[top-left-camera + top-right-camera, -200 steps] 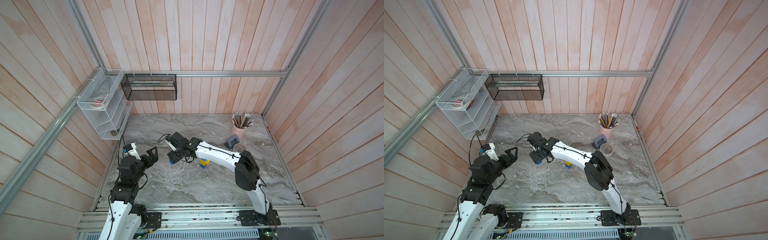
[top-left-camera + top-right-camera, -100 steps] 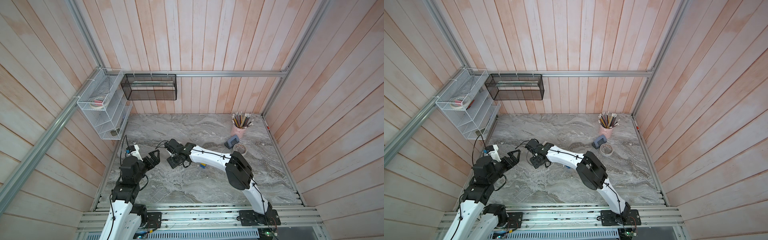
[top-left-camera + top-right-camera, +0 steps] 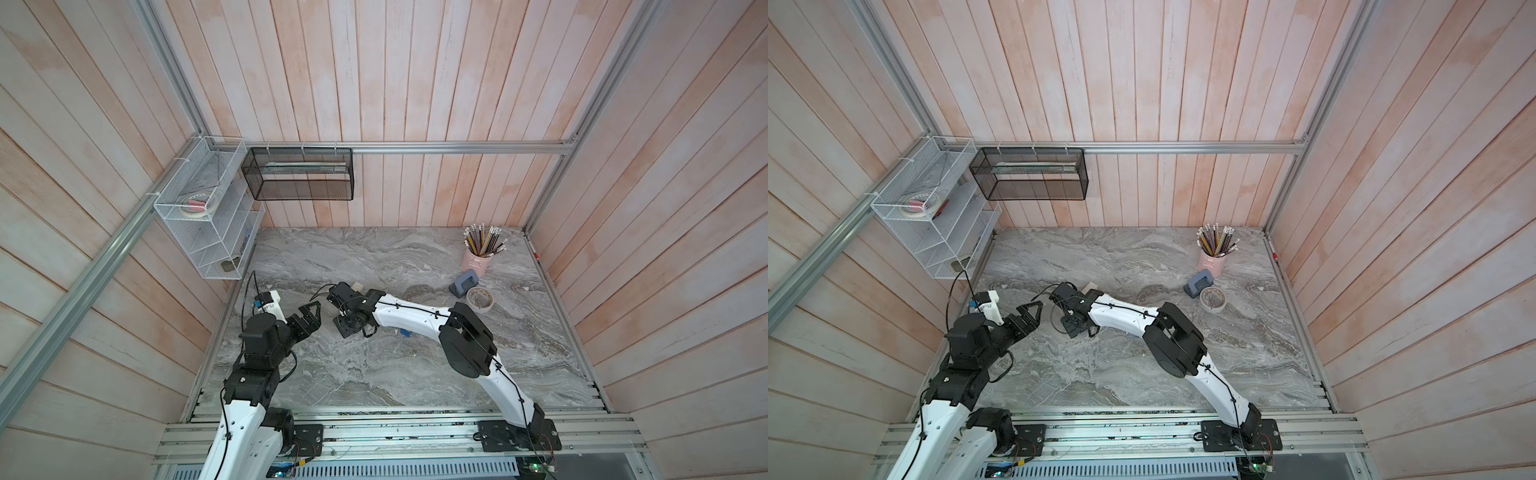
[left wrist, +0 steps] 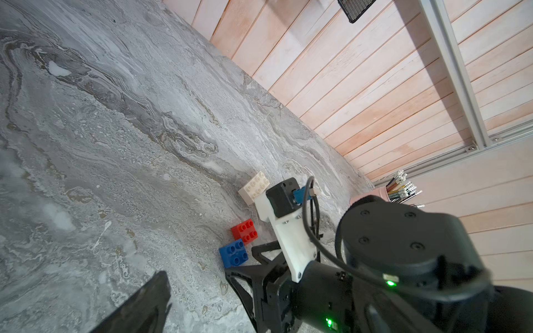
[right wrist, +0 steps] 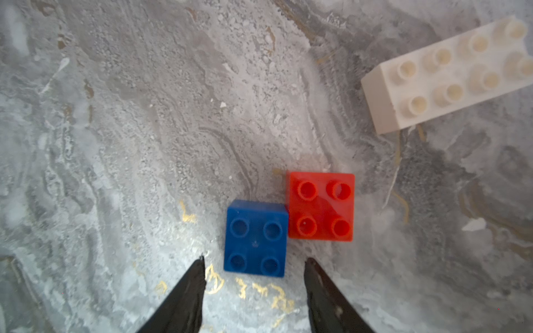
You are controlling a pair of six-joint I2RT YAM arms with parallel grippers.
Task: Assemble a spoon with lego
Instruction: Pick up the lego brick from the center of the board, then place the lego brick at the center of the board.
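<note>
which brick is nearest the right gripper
The blue brick, at the tips of the right gripper; the red brick beside it and the long white brick are farther.

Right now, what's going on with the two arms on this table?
The right gripper is down at the table over a blue brick. Its fingers are apart, one on either side of the brick's near edge, not gripping yet. A red brick sits right against the blue one, and a white brick lies apart from both. None of the three is stacked. The left gripper hangs open and empty close by.
</note>
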